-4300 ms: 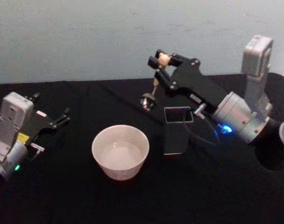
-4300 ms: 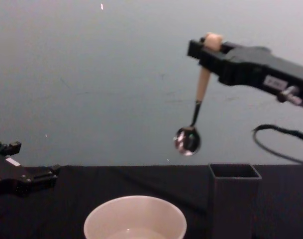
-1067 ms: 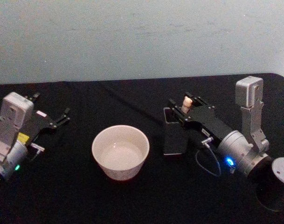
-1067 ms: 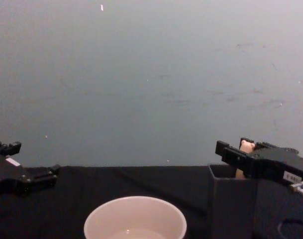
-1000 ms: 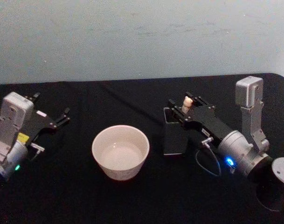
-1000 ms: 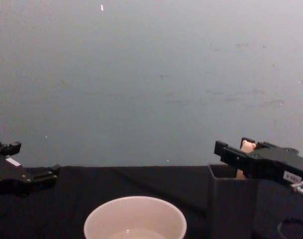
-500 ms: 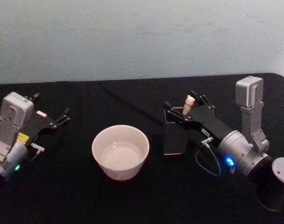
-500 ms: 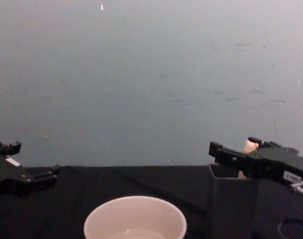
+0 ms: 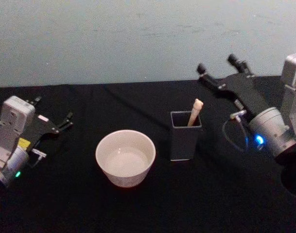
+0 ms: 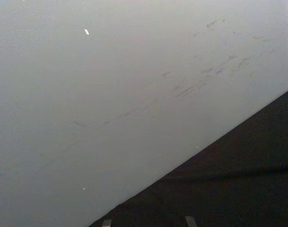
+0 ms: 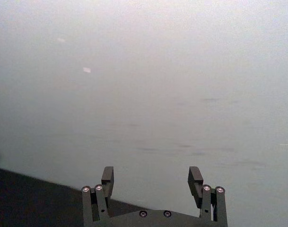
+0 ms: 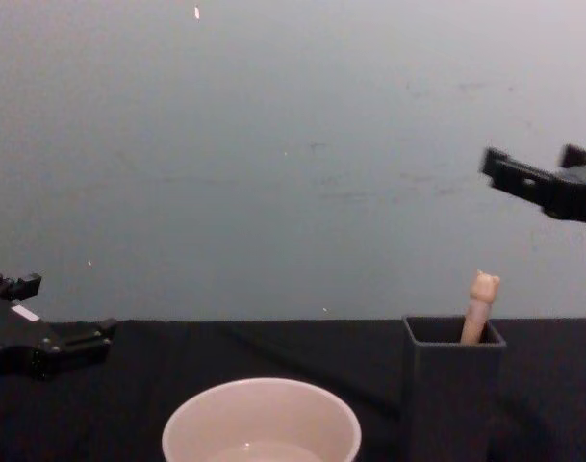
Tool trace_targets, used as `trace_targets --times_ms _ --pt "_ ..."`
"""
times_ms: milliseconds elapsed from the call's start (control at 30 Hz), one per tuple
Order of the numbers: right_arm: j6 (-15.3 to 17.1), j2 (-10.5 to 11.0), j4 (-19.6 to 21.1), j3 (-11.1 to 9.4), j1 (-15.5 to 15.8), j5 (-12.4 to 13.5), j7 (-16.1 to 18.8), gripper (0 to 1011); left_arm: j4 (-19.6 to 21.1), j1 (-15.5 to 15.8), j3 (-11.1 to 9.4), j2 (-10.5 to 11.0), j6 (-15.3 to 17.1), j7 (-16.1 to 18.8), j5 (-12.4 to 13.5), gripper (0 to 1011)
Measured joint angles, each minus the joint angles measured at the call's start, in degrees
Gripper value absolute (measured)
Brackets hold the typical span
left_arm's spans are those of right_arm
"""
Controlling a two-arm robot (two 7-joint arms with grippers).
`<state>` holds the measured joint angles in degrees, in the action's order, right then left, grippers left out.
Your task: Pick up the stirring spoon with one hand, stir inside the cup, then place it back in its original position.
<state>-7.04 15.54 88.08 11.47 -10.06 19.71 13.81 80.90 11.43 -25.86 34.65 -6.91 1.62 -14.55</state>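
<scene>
The right claw has let go of the stirring spoon and lifted up and away from it. At far left, the left claw rests low over the black bench, fingers seemingly parted. The cup sits centre. Just beside it on the right, the dark grey holder carries the spoon, handle leaning, bear head above the rim. Well above and right, the right claw hangs empty, jaws spread.

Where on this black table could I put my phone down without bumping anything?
The near strip of table in front of the cup and holder is bare, as is the stretch behind the cup. It is tighter between cup and holder, and beside the left gripper.
</scene>
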Motion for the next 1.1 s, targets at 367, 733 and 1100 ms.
trace_targets --times_ms 367,733,1100 --pt "1.3 0.2 -7.5 -1.1 -0.1 -9.3 -6.5 1002 0.0 0.0 0.0 0.0 0.0 0.0 0.0 1001" --pt "4.1 -0.3 -11.3 -0.3 1.1 -12.0 -5.0 1002 0.0 0.0 0.0 0.0 0.0 0.0 0.0 1001" --pt "4.1 -0.3 -11.2 -0.3 1.0 -12.0 -4.9 1002 0.0 0.0 0.0 0.0 0.0 0.0 0.0 1001"
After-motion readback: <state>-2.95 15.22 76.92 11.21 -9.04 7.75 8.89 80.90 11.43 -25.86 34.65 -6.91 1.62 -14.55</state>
